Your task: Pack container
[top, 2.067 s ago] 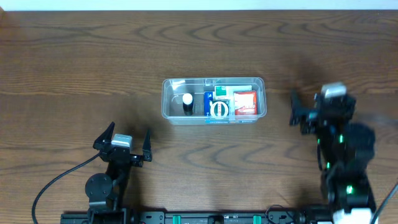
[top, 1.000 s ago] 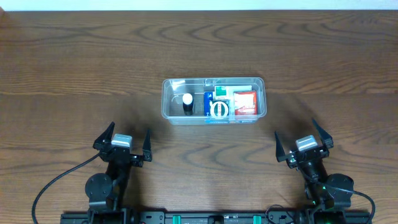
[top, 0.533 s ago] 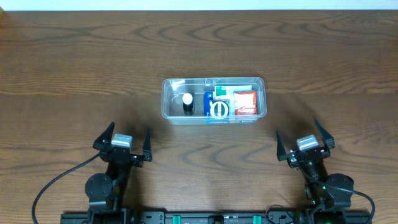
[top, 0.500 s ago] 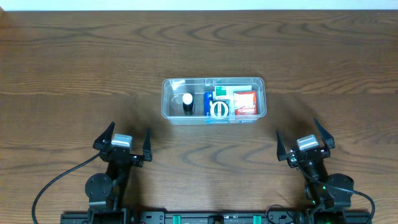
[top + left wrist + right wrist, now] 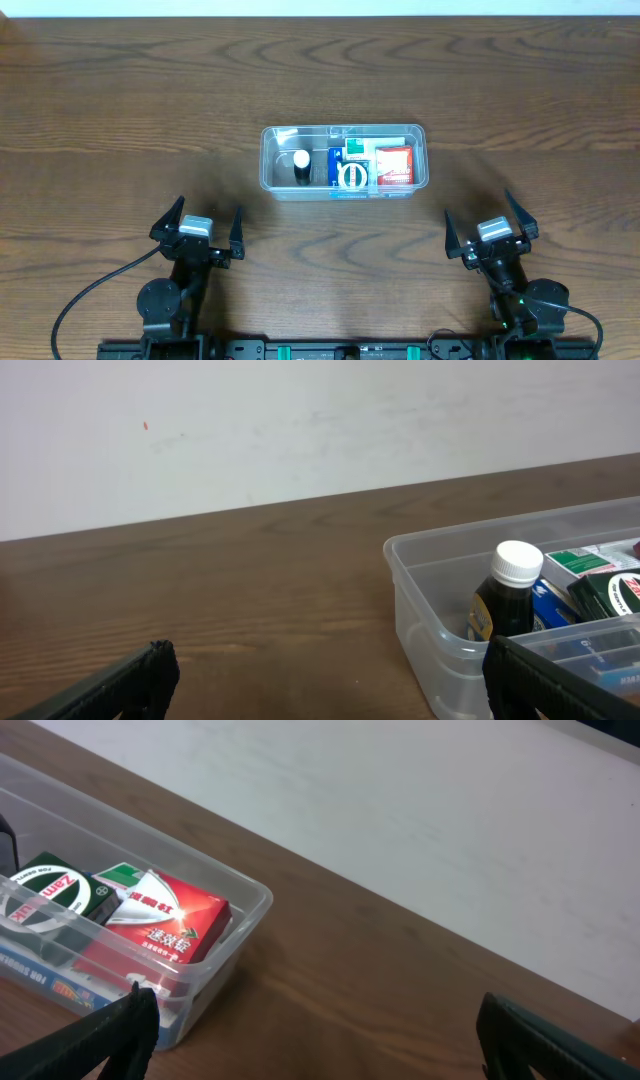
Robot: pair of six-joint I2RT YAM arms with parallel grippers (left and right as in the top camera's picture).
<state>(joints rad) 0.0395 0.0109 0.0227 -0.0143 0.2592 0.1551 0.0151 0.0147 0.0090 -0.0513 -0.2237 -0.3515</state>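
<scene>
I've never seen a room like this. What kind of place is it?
Probably a robot lab or test room. A left claw and right claw sit at a wooden table holding one clear container, with a plain white wall behind.

In the container (image 5: 281, 186) on the table (image 5: 120, 110), the bottle (image 5: 301, 166) stands left of the boxes (image 5: 394, 166).

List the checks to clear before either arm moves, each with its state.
1. Left gripper open, holding nothing: ok.
2. Right gripper open, holding nothing: ok.
3. Container flat on the table, apart from both grippers: ok.
4. Dark bottle upright at the container's left end: ok.
5. Red box inside at the right end: ok.
6. Whether anything remains to pack: cannot tell.
</scene>
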